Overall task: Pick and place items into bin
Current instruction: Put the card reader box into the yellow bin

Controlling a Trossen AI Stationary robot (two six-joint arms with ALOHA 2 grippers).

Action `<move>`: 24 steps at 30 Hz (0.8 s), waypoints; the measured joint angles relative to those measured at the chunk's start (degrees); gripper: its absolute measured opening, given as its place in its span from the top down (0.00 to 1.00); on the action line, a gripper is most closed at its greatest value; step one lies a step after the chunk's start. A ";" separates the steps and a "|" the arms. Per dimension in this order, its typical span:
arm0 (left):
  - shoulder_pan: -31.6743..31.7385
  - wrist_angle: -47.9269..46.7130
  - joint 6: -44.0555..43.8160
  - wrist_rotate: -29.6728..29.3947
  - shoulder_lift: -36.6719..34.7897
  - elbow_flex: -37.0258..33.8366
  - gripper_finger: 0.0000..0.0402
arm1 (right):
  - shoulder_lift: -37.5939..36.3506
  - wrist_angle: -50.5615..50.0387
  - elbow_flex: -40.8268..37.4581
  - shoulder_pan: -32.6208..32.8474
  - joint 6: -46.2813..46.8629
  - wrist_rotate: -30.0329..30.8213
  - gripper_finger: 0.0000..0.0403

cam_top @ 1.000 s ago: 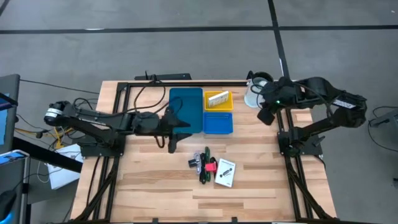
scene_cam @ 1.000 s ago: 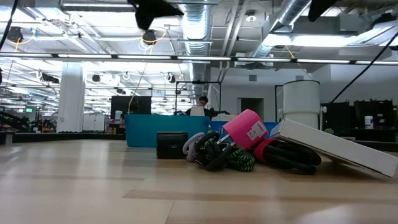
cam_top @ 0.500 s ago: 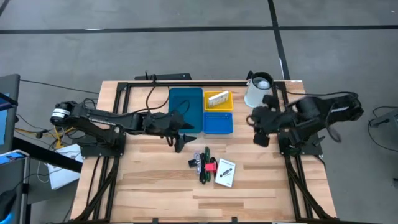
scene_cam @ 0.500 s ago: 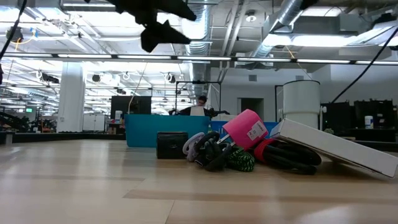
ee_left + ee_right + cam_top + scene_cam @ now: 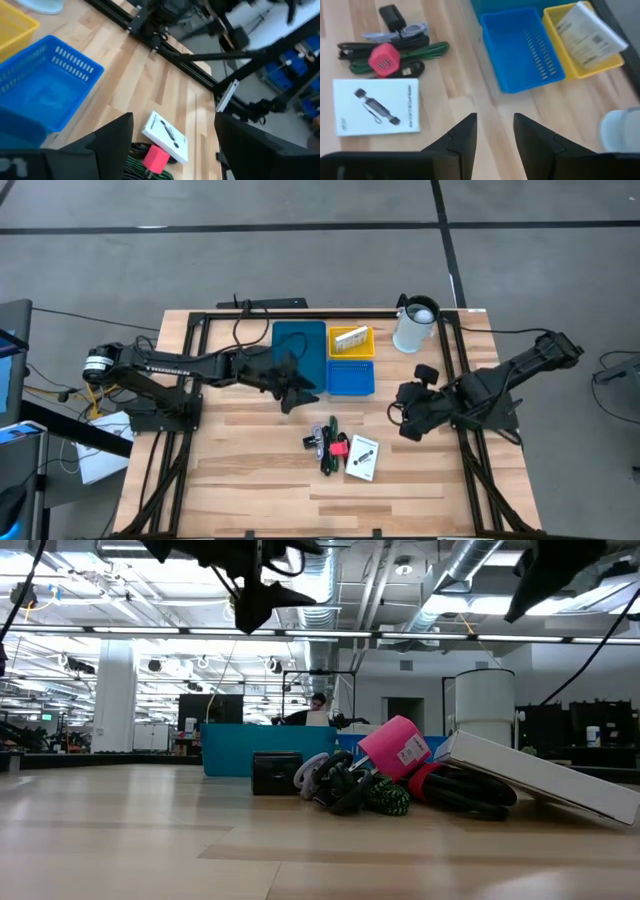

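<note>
High view: left gripper (image 5: pixel 296 394), fingers wide and empty, hovers beside the bin (image 5: pixel 300 355), the tangled items (image 5: pixel 333 448) heaped just in front of it, right gripper (image 5: pixel 404 420) narrowly parted beyond them; both reaching in risks a collision

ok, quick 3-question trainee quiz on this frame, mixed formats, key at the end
1. True or false: the yellow tray is empty.
2. Multiple choice: where does the white printed card lie? A) in the long teal tray B) on the bare table beside the cable pile C) inside the white jug
3. Fill in: the left gripper hangs near the teal tray with its fingers ____.

Key
1. False: a white item already lies in it.
2. B
3. open
</note>
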 joint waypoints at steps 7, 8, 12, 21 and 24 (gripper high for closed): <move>2.86 2.92 -4.32 4.75 4.38 1.28 0.33 | 0.00 2.62 -2.13 3.02 3.65 0.01 0.70; 2.84 2.17 -4.64 5.68 5.72 1.92 0.33 | 0.00 2.65 -2.18 3.46 3.83 0.11 0.70; 2.71 -0.05 -4.95 8.50 12.52 7.48 0.33 | 0.00 3.26 -2.18 4.67 3.98 0.73 0.69; 2.64 -15.34 -2.48 11.85 25.45 23.21 0.33 | 0.00 2.91 -2.18 5.70 4.37 1.17 0.69; 2.30 -17.87 -1.46 14.30 28.69 26.85 0.33 | 0.00 2.62 -2.18 5.70 4.34 1.04 0.69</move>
